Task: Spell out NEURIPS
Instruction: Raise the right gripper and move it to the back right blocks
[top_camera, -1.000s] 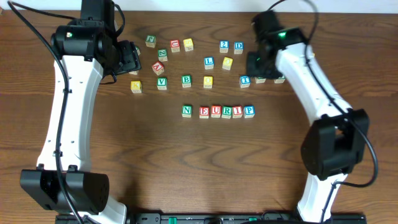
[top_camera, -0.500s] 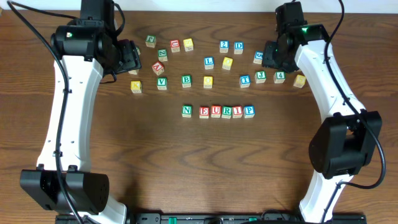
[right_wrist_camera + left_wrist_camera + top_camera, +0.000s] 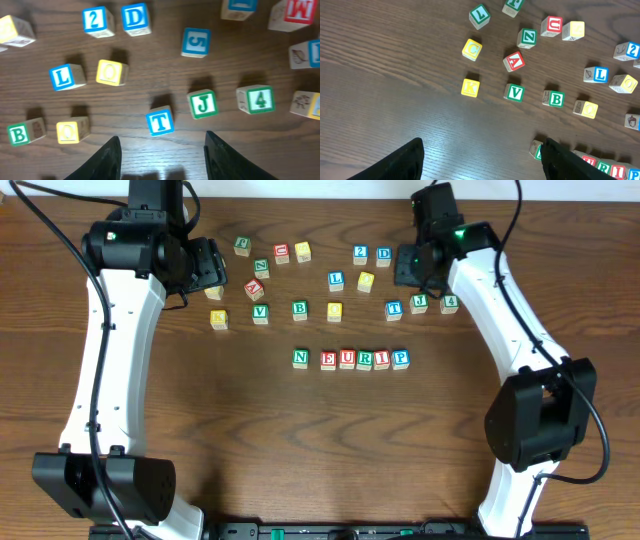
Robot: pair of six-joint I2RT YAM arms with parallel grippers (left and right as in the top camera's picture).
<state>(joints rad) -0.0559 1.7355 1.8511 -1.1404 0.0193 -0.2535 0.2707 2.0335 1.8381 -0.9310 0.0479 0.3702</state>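
Hunting the last letter. NEURIP row [image 3: 350, 359] in line at table centre. Right gripper [image 3: 161, 142] half open, empty, above T cube [image 3: 160, 122]; left gripper [image 3: 482, 150] wide, empty too. Next: find the S cube, perhaps yellow-faced, unreadable here, and set beside P cube [image 3: 400, 359].

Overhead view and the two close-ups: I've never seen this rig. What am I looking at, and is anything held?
The overhead view looks down on a wooden table with a white left arm and right arm. The two close-ups come from cameras on their wrists; the dark shapes at the bottom edge are each arm's own fingers. The left gripper and right gripper both stand open, holding nothing. Lettered wooden cubes lie scattered, and six stand in a row reading NEURIP; no S has joined it.
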